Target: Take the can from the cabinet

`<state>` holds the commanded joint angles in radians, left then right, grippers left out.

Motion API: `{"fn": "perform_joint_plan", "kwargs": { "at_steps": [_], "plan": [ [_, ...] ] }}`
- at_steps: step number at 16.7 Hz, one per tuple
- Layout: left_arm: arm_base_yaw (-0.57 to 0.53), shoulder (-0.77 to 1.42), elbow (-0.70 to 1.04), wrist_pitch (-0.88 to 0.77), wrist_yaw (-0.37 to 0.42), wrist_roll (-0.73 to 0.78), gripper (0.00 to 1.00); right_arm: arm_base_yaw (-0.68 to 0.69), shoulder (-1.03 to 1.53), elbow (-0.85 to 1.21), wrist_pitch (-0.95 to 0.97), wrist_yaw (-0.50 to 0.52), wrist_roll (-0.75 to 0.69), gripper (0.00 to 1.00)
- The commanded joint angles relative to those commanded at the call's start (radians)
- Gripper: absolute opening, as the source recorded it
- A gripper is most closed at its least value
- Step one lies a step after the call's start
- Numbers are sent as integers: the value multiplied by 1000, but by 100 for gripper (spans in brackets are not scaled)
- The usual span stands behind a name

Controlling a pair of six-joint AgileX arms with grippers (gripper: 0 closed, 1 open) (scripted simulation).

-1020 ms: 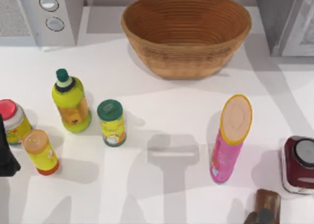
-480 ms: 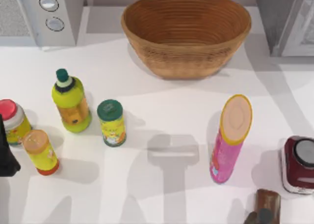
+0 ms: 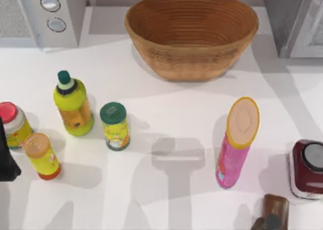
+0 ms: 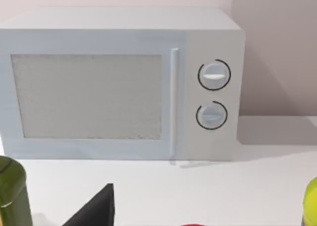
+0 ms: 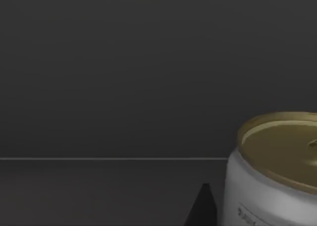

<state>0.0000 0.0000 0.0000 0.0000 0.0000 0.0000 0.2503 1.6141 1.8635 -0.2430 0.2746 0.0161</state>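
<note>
Right wrist view: the can sits at lower right inside the dark cabinet. Whether the right claw is wide or narrow, I cannot tell. Best centre on the can before closing.

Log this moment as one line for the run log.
stage: reaching for can | right gripper: inside dark cabinet, beside white can, not gripping | left arm: parked at table's left edge | table items: upright
</note>
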Motion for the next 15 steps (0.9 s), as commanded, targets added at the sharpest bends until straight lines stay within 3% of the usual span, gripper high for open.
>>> {"fn": "perform_joint_plan", "kwargs": {
  "at_steps": [4, 11, 15],
  "plan": [
    [0, 0, 0, 0, 0, 0, 100, 57, -72, -6, -73, 53, 1, 0],
    [0, 0, 0, 0, 0, 0, 100, 269, -371, -7, -369, 263, -2, 0],
    [0, 0, 0, 0, 0, 0, 100, 294, -398, -6, -396, 287, -2, 0]
  ]
}}
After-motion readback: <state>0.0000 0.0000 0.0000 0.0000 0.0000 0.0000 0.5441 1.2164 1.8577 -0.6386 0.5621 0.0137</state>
